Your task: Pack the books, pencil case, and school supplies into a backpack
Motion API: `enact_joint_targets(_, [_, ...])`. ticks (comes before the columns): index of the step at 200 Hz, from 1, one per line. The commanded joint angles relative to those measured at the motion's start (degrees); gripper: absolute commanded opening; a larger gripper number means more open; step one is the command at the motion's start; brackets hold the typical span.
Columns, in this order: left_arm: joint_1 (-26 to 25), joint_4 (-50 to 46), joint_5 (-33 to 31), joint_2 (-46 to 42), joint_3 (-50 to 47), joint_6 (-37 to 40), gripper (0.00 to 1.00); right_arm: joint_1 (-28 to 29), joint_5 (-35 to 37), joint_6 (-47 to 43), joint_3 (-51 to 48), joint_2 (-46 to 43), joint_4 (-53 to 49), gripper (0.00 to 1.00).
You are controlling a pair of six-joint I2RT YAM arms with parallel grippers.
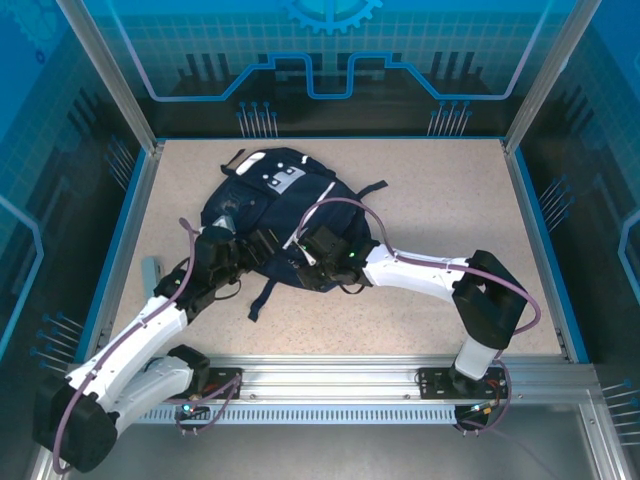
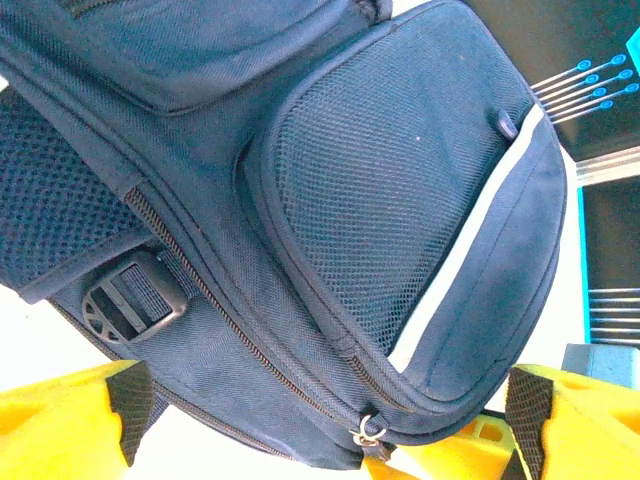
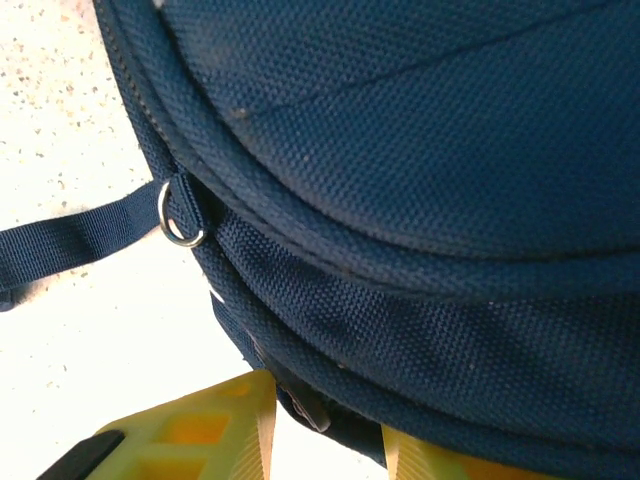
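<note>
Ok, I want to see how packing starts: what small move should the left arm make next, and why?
Probably ease the left end effector forward and close on the zipper pull. Its jaws stand wide open with the pull almost between them at the edge of the backpack, and that zipper looks closed.

Navy backpack (image 1: pixel 262 205), flat on speckled table (image 1: pixel 440 210)

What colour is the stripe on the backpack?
The stripe is white, against the navy-blue backpack; it shows best in the left wrist view.
</note>
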Motion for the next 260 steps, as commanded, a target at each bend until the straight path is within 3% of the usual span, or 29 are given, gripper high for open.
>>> enact_joint_targets(1, [0.4,5.3,2.4,2.0,-2.8,-6.2,0.87,0.5,0.6,-1.8,-2.5,-1.6,8.0,0.34])
enact_joint_targets(52, [0.5,8.2,4.0,6.1,-3.4,-7.7,0.81,0.5,1.4,-5.9,-6.9,-2.6,16.0,0.32])
enact_joint_targets(96, [0.5,9.4,4.0,7.5,-3.5,-8.5,0.65,0.7,1.5,-8.0,-9.3,-3.0,20.5,0.24])
enact_joint_targets(146, [0.5,11.9,3.3,8.9,-5.1,-10.4,0.52,0.7,0.5,-8.1,-10.6,-5.4,19.5,0.07])
enact_joint_targets(219, [0.6,23.4,5.9,13.1,-7.8,-15.6,0.46,0.8,1.3,-6.5,-11.6,-7.8,16.9,0.01])
enact_joint_targets(243, [0.6,24.1,5.3,13.9,-7.8,-16.0,0.38,0.8,2.8,-5.2,-11.2,-7.9,16.0,0.0])
enact_joint_targets(260, [0.7,24.0,4.5,14.5,-7.8,-16.0,0.26,0.8,5.1,-3.6,-10.7,-8.1,14.5,0.0])
